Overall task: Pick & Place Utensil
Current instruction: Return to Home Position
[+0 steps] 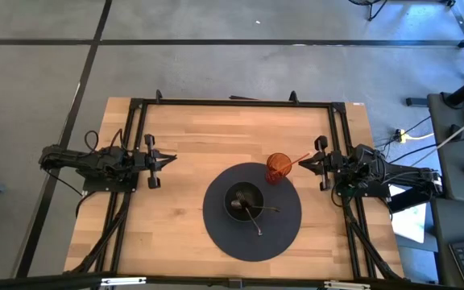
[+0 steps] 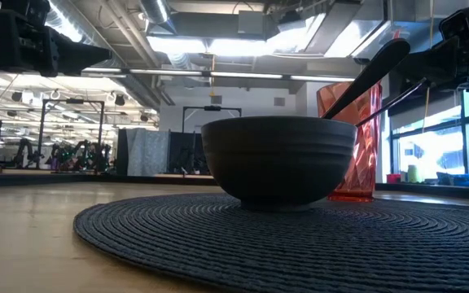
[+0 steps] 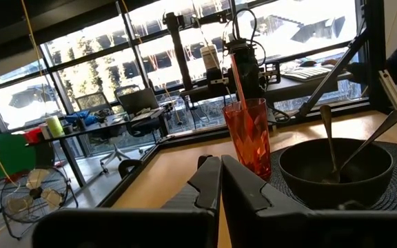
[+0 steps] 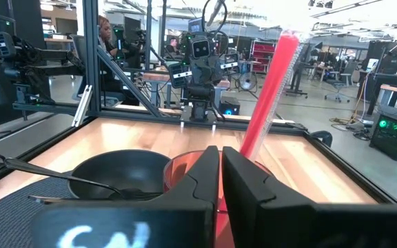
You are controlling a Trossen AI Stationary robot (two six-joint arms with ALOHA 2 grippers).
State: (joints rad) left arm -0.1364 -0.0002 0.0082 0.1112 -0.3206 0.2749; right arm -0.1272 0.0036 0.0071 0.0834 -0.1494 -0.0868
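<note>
A dark bowl (image 1: 244, 200) sits in the middle of a round dark woven mat (image 1: 216, 229). Two metal utensils (image 1: 256, 216) lean in the bowl, handles sticking out over its rim; they also show in the left wrist view (image 3: 331, 141). An orange-red tumbler (image 1: 278, 167) with a pink straw (image 1: 299, 160) stands on the mat's far right edge. My left gripper (image 1: 170, 157) is shut and empty at the table's left. My right gripper (image 1: 303, 163) is shut and empty at the table's right, just beside the tumbler, near the straw's free end.
Black frame rails (image 1: 232, 102) run around the wooden table's (image 1: 176, 137) edges. Bare wood lies between my left gripper and the mat. A person sits in the room beyond the table, seen in the right wrist view (image 4: 106, 31).
</note>
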